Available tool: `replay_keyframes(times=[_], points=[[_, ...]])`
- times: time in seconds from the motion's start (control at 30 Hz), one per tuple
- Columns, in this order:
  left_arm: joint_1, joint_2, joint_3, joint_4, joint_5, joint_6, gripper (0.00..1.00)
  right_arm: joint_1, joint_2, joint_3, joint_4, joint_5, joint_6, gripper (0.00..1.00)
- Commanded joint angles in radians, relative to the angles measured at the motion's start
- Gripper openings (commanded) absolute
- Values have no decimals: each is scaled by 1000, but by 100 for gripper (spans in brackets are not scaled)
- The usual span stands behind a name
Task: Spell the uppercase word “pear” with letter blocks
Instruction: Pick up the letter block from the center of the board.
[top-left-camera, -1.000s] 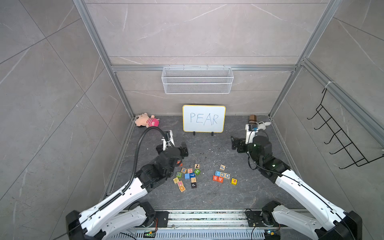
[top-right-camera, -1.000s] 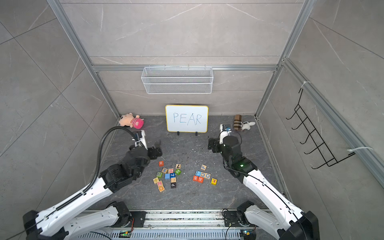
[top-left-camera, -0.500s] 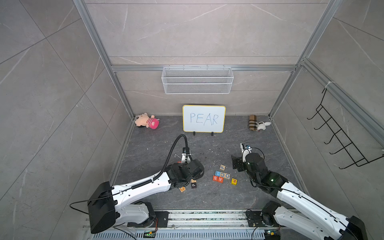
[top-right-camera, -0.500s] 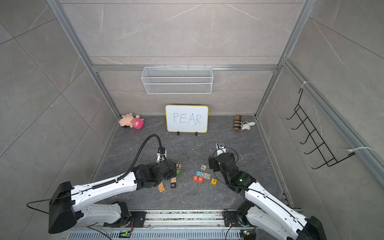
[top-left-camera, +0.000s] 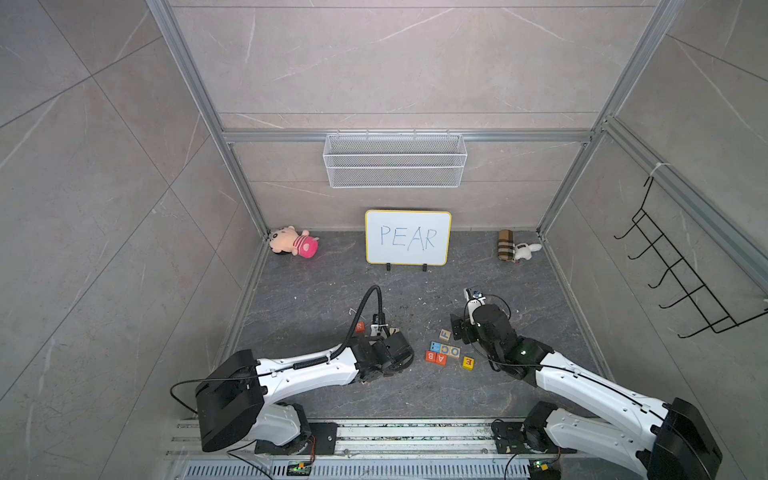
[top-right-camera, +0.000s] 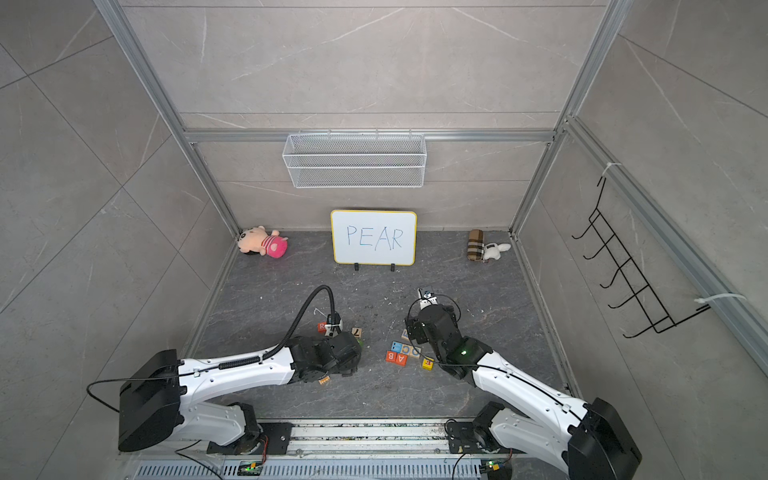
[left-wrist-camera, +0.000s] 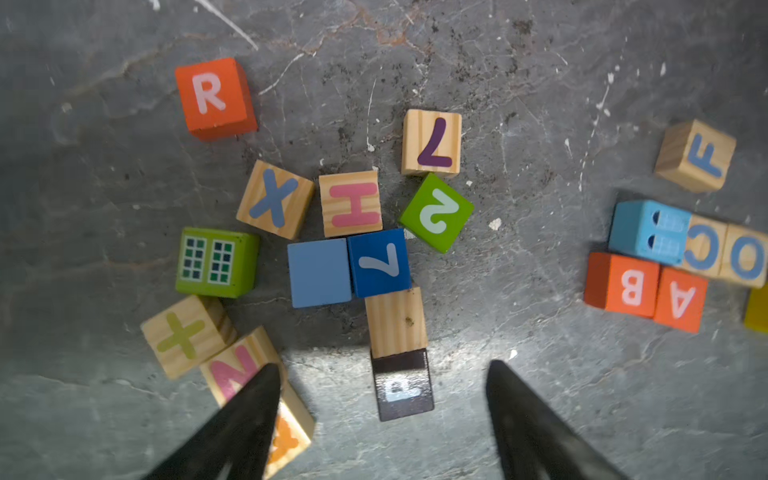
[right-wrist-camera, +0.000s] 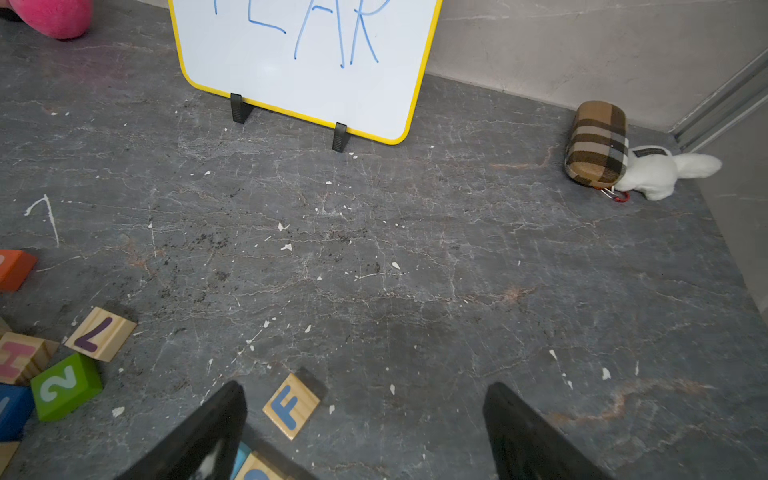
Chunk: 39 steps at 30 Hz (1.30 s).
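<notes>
Left gripper (left-wrist-camera: 382, 365) has dropped lower, jaws apart astride black P block (left-wrist-camera: 404, 388); right gripper (right-wrist-camera: 363, 385) stays apart; left arm (top-left-camera: 307, 370) hides that block in both top views.

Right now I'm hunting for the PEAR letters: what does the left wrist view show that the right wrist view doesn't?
Only left wrist: the black P block, between the jaws of the open left gripper, and the orange-red A block. Only right wrist: the PEAR whiteboard and plaid plush toy. Both: wooden F block, wooden 7 block, green 2 block.
</notes>
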Motion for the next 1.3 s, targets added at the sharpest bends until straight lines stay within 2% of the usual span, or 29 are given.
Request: replay_keyframes(times=[0.0, 0.07, 0.17, 0.23, 0.33, 0.43, 0.57, 0.7, 0.77, 0.87, 0.97, 1.2, 1.27], points=[[0, 11, -2, 36, 25, -13, 69, 15, 23, 13, 35, 26, -21, 92], [0, 23, -4, 44, 25, -5, 70, 22, 26, 9, 52, 22, -31, 92], [1, 54, -1, 49, 36, 3, 67, 38, 21, -18, 106, -45, -56, 92], [2, 80, 8, 50, 47, 6, 59, 54, 16, -32, 132, -101, -72, 92], [2, 98, 16, 38, 60, 2, 58, 68, 5, -67, 189, -273, -124, 92], [12, 104, -2, 60, 89, 0, 58, 69, 5, -87, 203, -352, -120, 93], [27, 125, -11, 79, 132, 0, 58, 69, -12, -109, 213, -387, -102, 93], [34, 135, -10, 64, 147, -19, 55, 69, -65, -149, 248, -606, -126, 94], [35, 138, -13, 60, 158, -28, 54, 68, -67, -146, 232, -735, -126, 97], [39, 147, -16, 69, 170, -29, 54, 70, -37, -133, 194, -831, -86, 99], [44, 170, -7, 72, 187, -21, 52, 71, -42, -154, 200, -850, -69, 99], [62, 176, -16, 81, 202, -21, 50, 71, -72, -155, 182, -795, -95, 99], [63, 183, -13, 87, 206, -15, 46, 70, -55, -150, 186, -794, -100, 99]])
